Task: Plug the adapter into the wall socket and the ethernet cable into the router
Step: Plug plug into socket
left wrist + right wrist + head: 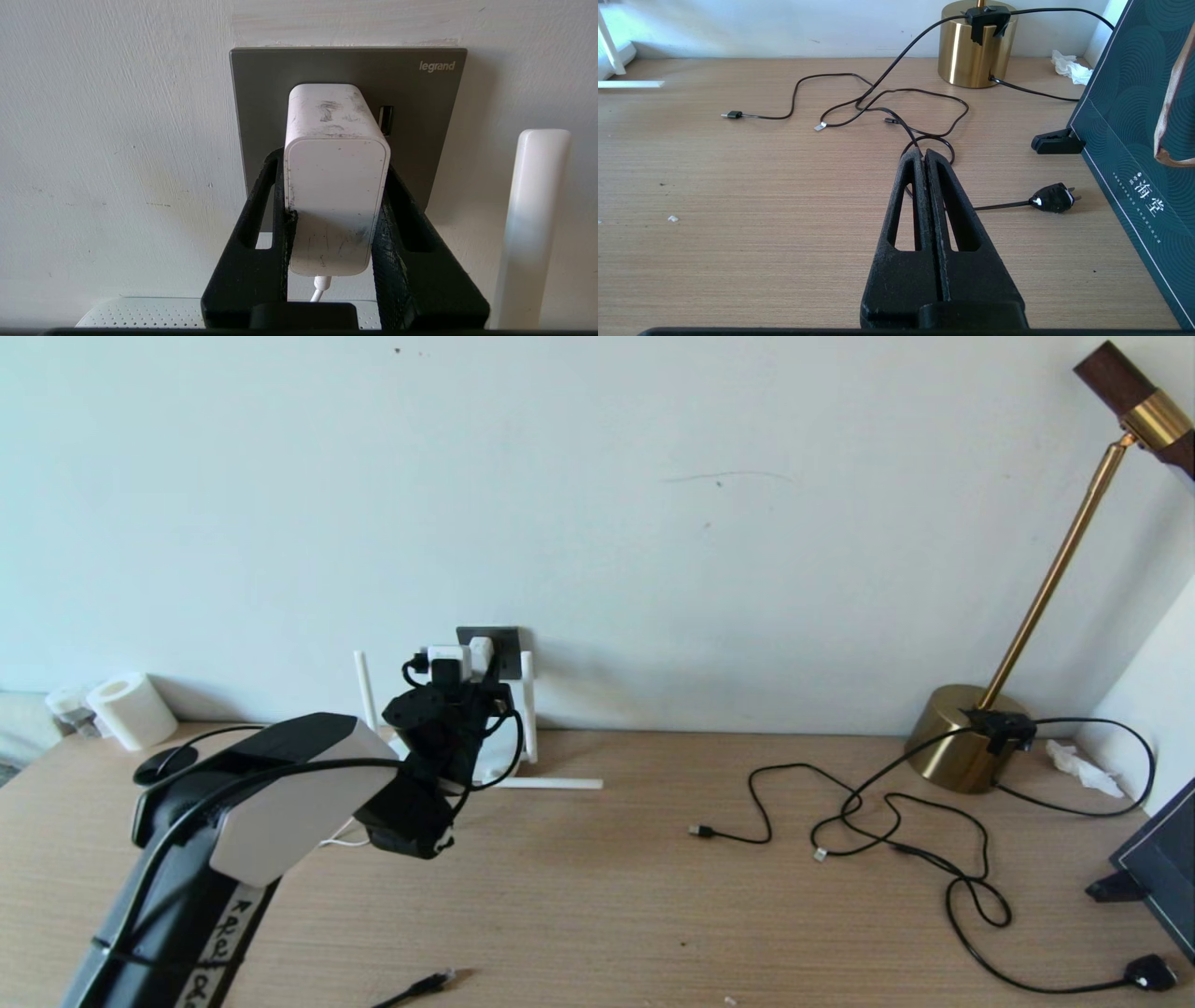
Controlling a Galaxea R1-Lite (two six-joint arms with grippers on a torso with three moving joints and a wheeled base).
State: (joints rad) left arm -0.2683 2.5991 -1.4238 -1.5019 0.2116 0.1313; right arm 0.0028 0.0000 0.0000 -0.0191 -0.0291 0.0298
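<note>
The adapter [336,186] sits against the wall socket [430,121], on the wall above the surface's [607,896] back edge towards the left, its thin white cord [320,289] hanging below. The left tool [334,224] is clamped on the adapter's two sides. The router [140,312] lies just under the socket at the back edge, one antenna [532,224] upright beside the plate. The ethernet cable [420,985] lies at the front edge. The right tool [924,158], its fingers pressed together, hovers over the right part above loose black cables [887,107].
</note>
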